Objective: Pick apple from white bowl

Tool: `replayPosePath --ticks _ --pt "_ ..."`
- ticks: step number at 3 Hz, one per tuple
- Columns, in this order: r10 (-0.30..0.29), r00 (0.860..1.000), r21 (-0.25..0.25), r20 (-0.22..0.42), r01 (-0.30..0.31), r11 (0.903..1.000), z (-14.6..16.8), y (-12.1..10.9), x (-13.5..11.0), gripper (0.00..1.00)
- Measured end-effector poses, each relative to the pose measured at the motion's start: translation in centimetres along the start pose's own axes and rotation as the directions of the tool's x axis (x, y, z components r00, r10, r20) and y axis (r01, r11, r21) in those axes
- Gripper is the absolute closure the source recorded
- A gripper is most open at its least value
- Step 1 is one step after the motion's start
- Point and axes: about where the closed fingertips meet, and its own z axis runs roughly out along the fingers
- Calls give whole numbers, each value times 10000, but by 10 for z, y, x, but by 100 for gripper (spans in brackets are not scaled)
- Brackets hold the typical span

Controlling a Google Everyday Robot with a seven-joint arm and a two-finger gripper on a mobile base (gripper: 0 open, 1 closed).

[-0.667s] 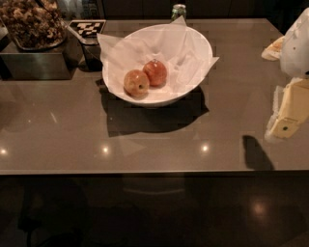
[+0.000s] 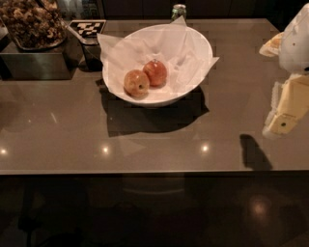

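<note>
The white bowl [image 2: 200,46] stands on the brown table, back centre, lined with crumpled white paper. In it lie two apples side by side. The apple [image 2: 155,73] is the deeper red one on the right, with a pale glint at its top. A paler orange-yellow apple [image 2: 136,83] with a dark dimple touches it on the left. My gripper [image 2: 282,123] hangs at the right edge of the view, above the table's right side, far to the right of the bowl and holding nothing.
A dark box [image 2: 34,60] with a tray of brownish clumps [image 2: 31,21] stands at the back left. A black-and-white marker tag [image 2: 87,27] lies beside it. A can top [image 2: 178,10] shows behind the bowl. The table's front edge [image 2: 145,171] runs across the view.
The gripper and arm have shifted slightly at the right edge. The bowl and apples have not moved.
</note>
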Motion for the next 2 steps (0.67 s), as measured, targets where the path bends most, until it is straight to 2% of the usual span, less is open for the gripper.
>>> replayPosePath --ticks 1,2 --pt "-961 9902 74 1015 959 9954 2 -24 -36 0" --pt "-2116 9556 -42 2050 2170 9762 11 -54 -91 0"
